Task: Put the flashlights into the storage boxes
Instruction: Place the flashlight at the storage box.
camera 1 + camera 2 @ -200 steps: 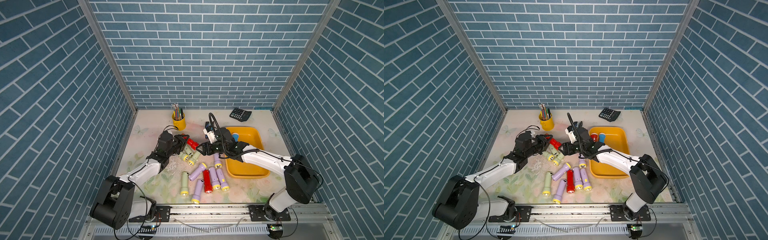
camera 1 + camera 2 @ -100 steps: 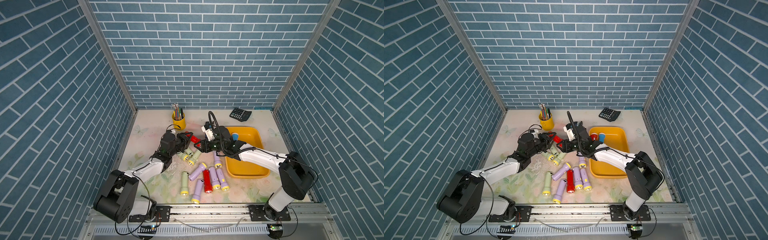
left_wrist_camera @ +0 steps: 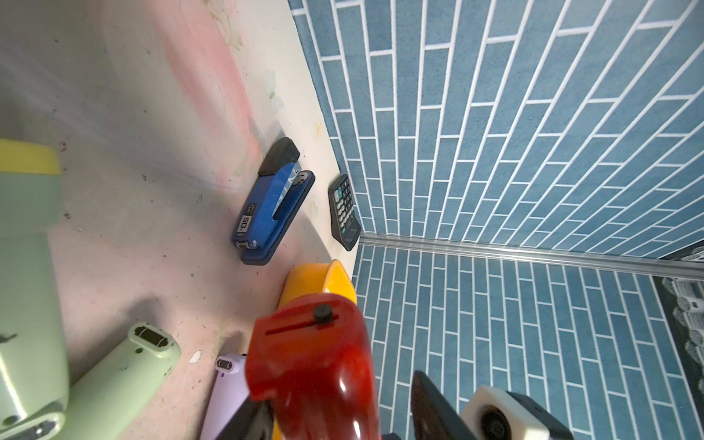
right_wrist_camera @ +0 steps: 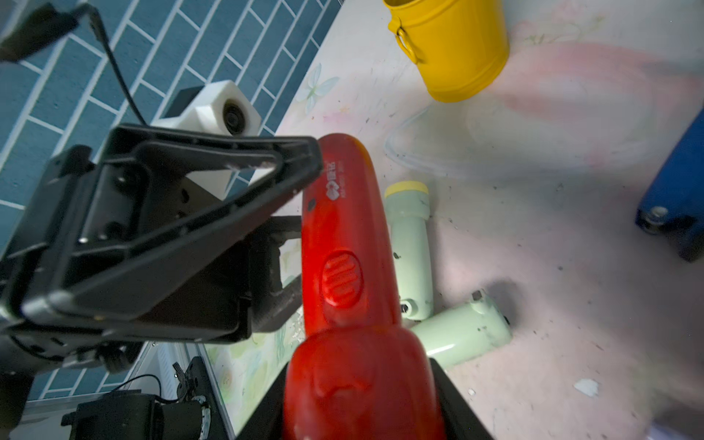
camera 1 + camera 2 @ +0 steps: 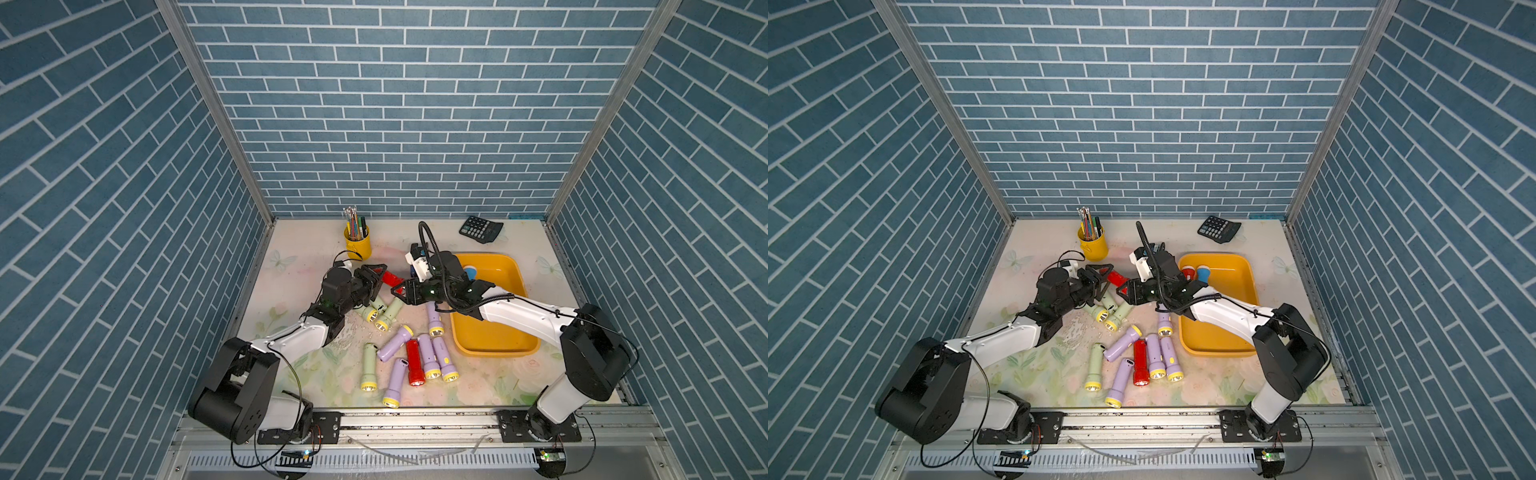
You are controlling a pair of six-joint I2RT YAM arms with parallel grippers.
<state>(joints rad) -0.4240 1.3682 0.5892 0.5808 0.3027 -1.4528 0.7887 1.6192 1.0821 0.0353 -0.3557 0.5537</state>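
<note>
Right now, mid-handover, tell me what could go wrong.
The right gripper clamps the red flashlight by its wide end only, so the long body may pivot or slip. The left gripper, open right at the tail, could snag it when pulling back. Swinging to the tray might knock the blue flashlight in it.

A yellow pen cup [image 5: 358,246] holding pens [image 5: 353,220] stands upright near the back wall [image 5: 395,124]. A black calculator [image 5: 481,229] lies flat towards the back right corner. A blue stapler [image 3: 272,213] with a black tip lies on the pale floral surface [image 5: 299,249], near the calculator but not touching it. Blue brick-patterned walls enclose three sides.
</note>
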